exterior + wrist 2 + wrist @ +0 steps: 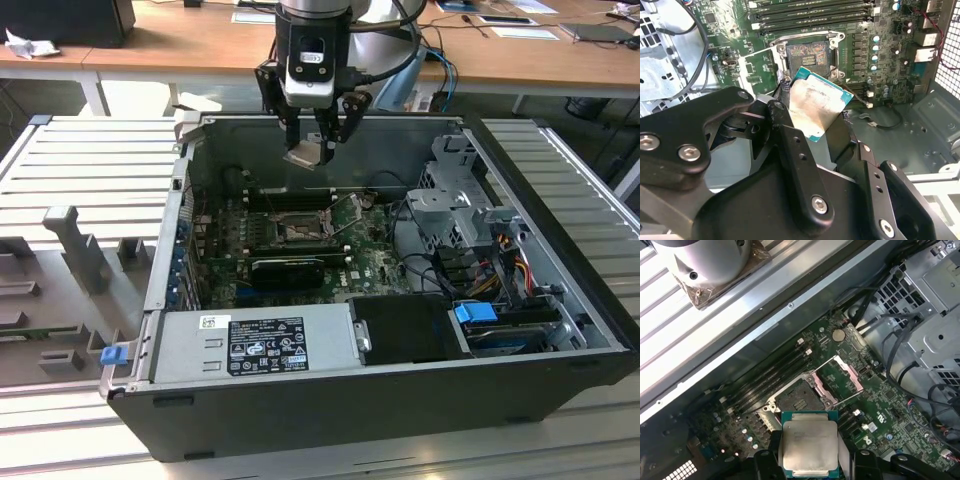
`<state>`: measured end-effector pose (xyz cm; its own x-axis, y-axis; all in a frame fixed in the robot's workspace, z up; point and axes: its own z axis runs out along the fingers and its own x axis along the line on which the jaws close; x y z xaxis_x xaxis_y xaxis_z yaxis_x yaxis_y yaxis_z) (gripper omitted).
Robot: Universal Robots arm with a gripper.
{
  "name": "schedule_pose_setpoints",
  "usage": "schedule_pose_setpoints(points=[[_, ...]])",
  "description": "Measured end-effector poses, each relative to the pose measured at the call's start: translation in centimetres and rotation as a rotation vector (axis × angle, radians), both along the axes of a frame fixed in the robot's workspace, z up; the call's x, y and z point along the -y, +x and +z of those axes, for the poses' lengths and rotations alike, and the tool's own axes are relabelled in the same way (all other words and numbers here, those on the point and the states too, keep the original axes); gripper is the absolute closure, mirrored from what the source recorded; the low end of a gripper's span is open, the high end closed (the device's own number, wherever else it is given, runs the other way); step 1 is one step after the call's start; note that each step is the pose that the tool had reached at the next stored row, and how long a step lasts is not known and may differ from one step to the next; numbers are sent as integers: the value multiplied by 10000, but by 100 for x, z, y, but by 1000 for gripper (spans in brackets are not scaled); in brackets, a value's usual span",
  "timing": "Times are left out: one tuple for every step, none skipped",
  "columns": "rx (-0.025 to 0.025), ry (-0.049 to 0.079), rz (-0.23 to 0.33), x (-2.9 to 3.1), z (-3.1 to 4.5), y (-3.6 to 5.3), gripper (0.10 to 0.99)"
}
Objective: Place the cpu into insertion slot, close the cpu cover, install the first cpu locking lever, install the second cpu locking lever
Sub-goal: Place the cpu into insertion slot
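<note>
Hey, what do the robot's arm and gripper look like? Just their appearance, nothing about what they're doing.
The arm is a smooth, silvery grey tube with a black cable looped beside it. The gripper has a black and white body. Its fingers are matte black, built from flat jointed bars pinned with round silver screws.

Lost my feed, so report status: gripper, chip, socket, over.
Gripper shut on chip, held over the motherboard. Socket bare, cover open beside it. Path to socket looks clear.
</note>
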<state>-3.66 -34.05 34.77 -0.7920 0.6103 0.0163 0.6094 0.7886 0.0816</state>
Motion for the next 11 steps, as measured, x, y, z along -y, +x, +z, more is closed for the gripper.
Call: schedule_pose_setpoints(points=[[0, 0, -51, 0, 0, 0, 557], [0, 1, -158, 0, -1, 0, 557], [-1, 0, -254, 0, -1, -1, 557], [0, 0, -313, 0, -1, -1, 557], [0, 0, -397, 0, -2, -1, 557], [0, 0, -493, 0, -2, -1, 557], [-1, 0, -588, 0, -2, -1, 557], [0, 0, -646, 0, -2, -1, 557], [0, 1, -723, 0, -3, -1, 557], [0, 1, -810, 0, -5, -1, 557], [-1, 0, -868, 0, -5, 0, 557]])
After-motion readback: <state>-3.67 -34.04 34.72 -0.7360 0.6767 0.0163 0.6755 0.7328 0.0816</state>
